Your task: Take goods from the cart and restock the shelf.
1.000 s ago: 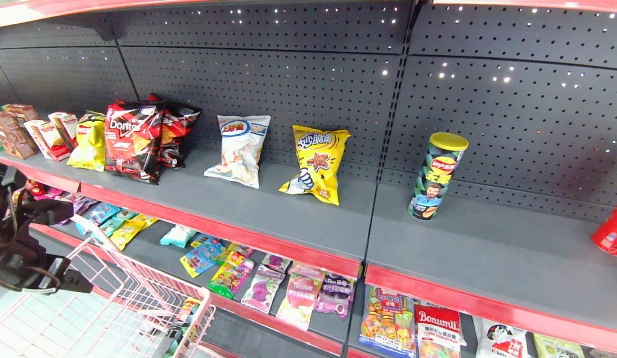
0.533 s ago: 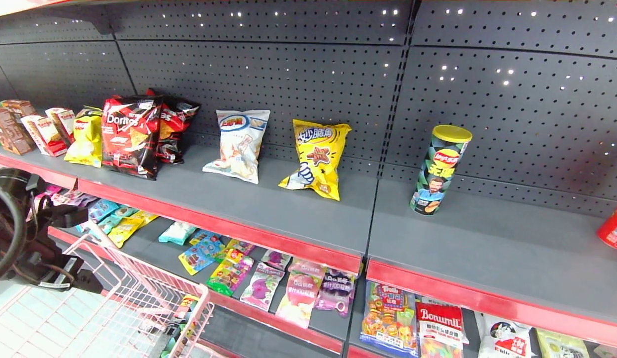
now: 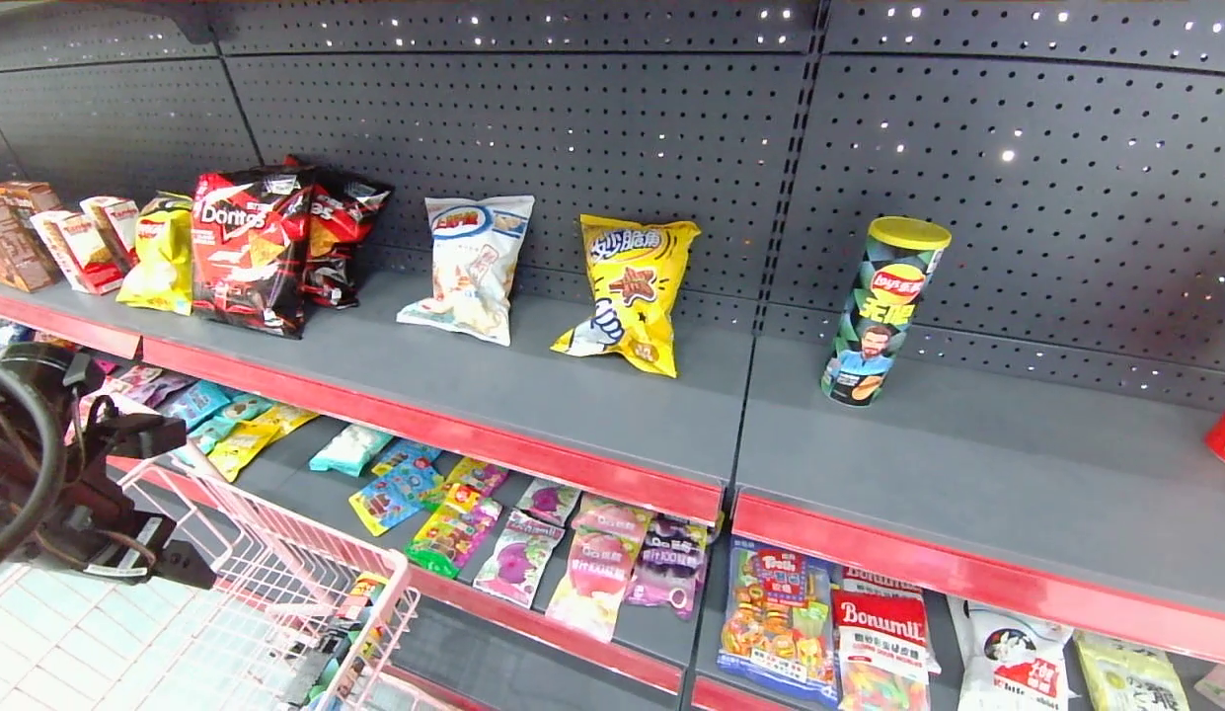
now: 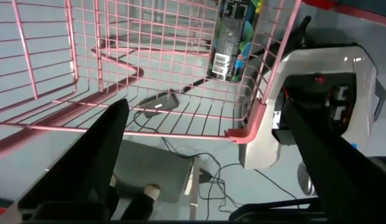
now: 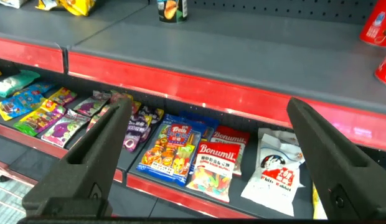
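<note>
The pink wire cart (image 3: 276, 592) stands at the lower left, in front of the grey shelf (image 3: 533, 405) with its red front edge. My left arm (image 3: 89, 504) hangs over the cart's near side. My left gripper (image 4: 205, 109) is open above the cart's wire wall (image 4: 149, 112), holding nothing. A dark tube with green and yellow print (image 4: 227, 37) lies in the cart beyond it. My right gripper (image 5: 208, 102) is open and empty, facing the shelf's red edge (image 5: 199, 87).
On the shelf board sit dark chip bags (image 3: 252, 247), a white bag (image 3: 474, 267), a yellow bag (image 3: 632, 291), an upright chips tube (image 3: 883, 311) and boxes (image 3: 39, 242). Bare board lies right of the tube. Candy bags (image 3: 592, 568) fill the lower shelf.
The whole head picture has shifted upward, so the camera has tilted down. The goods on the shelf have not moved. My left arm stays by the cart.
</note>
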Motion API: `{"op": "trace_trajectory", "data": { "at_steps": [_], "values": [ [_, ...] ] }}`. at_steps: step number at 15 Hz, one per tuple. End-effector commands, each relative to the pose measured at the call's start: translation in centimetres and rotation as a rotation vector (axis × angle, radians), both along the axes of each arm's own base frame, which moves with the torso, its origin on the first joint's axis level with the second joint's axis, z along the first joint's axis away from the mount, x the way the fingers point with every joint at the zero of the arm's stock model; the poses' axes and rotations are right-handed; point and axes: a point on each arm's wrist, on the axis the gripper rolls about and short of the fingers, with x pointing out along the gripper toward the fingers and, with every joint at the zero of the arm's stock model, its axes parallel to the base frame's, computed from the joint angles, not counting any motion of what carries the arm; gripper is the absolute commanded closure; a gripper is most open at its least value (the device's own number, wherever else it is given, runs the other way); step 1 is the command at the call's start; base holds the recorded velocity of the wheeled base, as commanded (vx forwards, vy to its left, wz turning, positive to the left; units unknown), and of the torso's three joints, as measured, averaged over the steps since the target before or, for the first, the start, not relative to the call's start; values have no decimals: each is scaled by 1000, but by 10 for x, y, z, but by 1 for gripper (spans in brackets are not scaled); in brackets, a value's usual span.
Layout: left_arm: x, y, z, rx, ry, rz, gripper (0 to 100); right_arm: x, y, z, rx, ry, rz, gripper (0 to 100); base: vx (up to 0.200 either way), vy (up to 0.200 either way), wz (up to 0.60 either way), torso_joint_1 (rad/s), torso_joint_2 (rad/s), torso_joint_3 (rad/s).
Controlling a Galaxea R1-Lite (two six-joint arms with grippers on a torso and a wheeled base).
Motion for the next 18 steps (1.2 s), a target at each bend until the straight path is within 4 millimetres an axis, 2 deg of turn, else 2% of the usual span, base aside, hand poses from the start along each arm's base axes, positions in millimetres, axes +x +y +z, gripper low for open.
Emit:
{"op": "trace_trajectory", "data": {
  "at_steps": [1,14,18],
  "values": [
    [-2,-4,-2,-2,11,-8,0,0,0,0,-1,1,1,0,0,0,0,-149,339,163],
    [-7,-9,-12,-14,36,-21,0,0,0,0,1,1,1,0,0,0,0,-177,396,217],
    [-4,-9,-29,-14,6,-26,0,0,0,0,-1,1,1,0,0,0,0,-235,547,306]
  ]
}}
